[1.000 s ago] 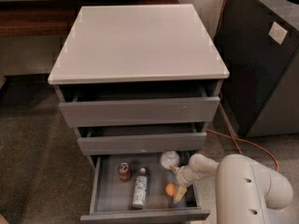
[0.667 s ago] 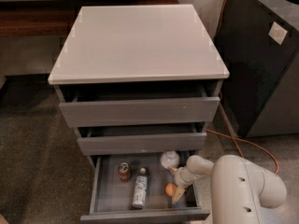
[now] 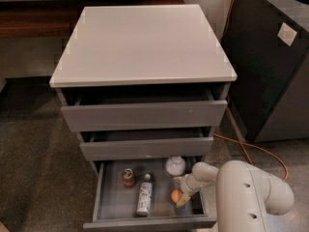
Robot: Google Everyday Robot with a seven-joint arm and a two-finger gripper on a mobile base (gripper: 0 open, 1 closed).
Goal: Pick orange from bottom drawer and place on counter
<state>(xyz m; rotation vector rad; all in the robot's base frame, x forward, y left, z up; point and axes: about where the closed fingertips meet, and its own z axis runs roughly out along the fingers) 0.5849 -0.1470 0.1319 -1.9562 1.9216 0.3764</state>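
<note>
The bottom drawer (image 3: pixel 99 197) is pulled open. The orange (image 3: pixel 175 195) lies on its floor at the right, near the front. My gripper (image 3: pixel 180 190) reaches down into the drawer from the right; it is open, with one finger behind the orange and one in front of it, close to the fruit. My white arm (image 3: pixel 251 197) fills the lower right corner and leaves the drawer's right front corner in view. The light grey counter (image 3: pixel 145 42) on top of the cabinet is bare.
In the bottom drawer are a small red can (image 3: pixel 128 178) with a silver top, a lying bottle (image 3: pixel 144 195) and a round white bowl (image 3: pixel 175 166) just behind the gripper. The two upper drawers stand slightly open. A black cabinet (image 3: pixel 270 66) stands at the right, with an orange cable (image 3: pixel 241 148) on the floor.
My arm has come down a little, bringing the gripper closer over the orange. The orange has stayed in place.
</note>
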